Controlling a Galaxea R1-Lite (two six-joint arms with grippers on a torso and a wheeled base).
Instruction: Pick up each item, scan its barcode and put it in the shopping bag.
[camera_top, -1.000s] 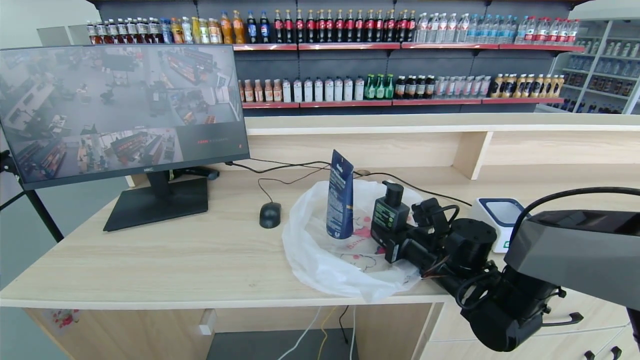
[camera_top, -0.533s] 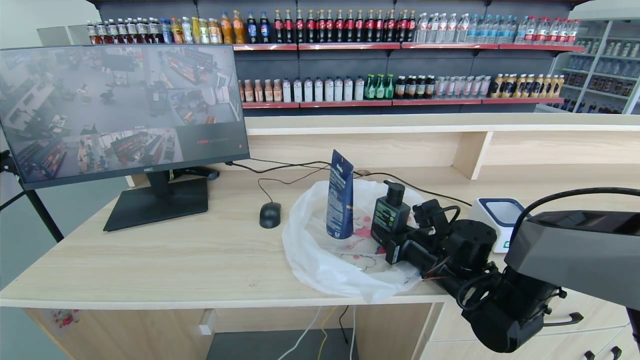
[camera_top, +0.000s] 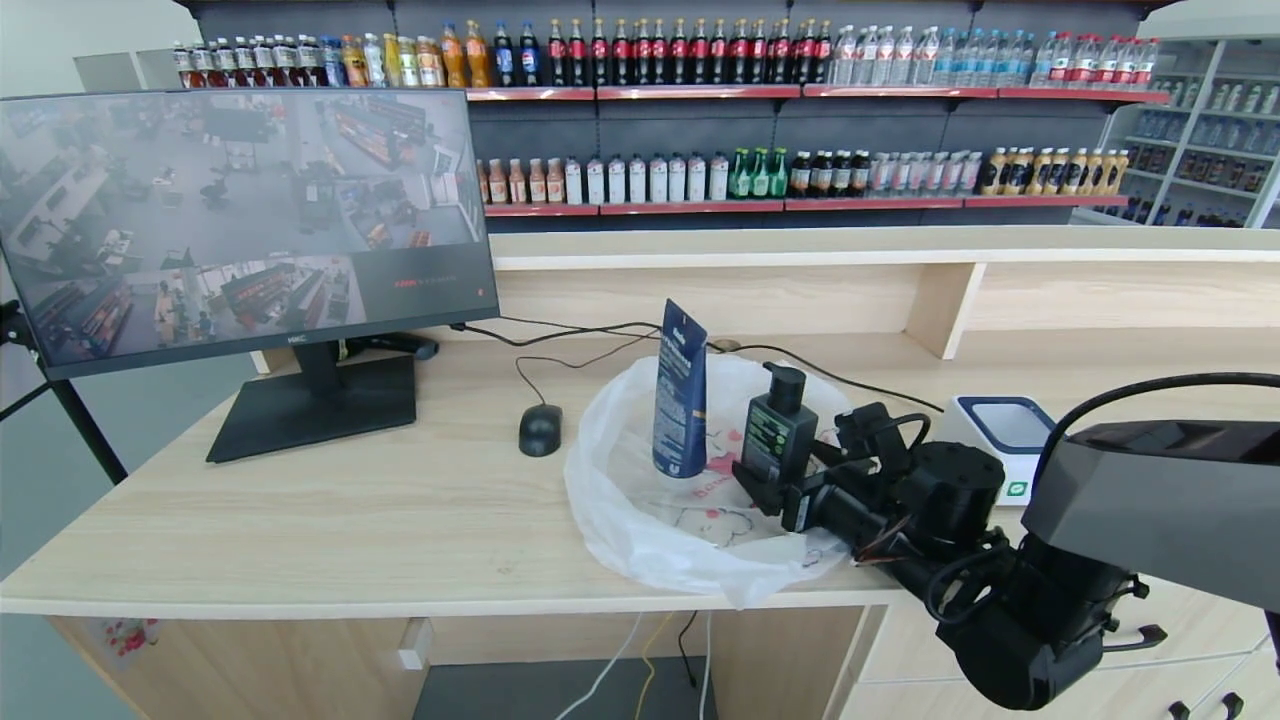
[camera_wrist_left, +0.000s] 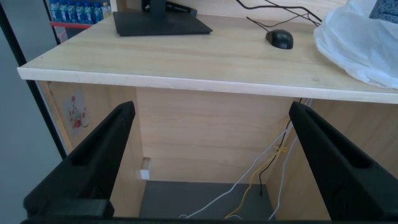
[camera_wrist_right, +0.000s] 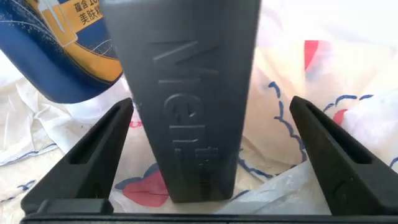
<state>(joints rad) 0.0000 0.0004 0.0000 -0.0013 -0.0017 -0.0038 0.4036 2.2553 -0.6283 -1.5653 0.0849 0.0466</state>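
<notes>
1. The dark bottle (camera_top: 778, 430) stands upright in the shopping bag (camera_top: 620, 510), a little right of the middle of the head view. The blue tube (camera_top: 680, 390) stands just beside it, on its left in the picture, and it is in the bag too.
2. The bag lies open and crumpled on the worktop (camera_top: 400, 520), near the front edge. The scanner (camera_top: 1000, 430) sits further right, behind the arm.
3. The right gripper (camera_top: 760, 490) is low down by the foot of the bottle. Its fingers (camera_wrist_right: 87, 162) are spread wide, one on each side of the bottle. In the right wrist view there is a gap on both sides, so they are not pinching it.
4. The left gripper (camera_wrist_left: 205, 162) hangs in front of the worktop, about level with its edge. Its fingers are spread too and hold nothing.
5. I think the step in hand is putting the bottle in the bag, and it looks almost done. The bottle seems to rest on the bag's floor by itself.
6. Next, the right arm needs to pull straight back from the bottle, towards the lower right of the head view, with its fingers kept wide.
7. It should go slowly. The bottle is tall and thin, so a bump could tip it into the tube. The bag is soft and could catch on a finger and get dragged along.
</notes>
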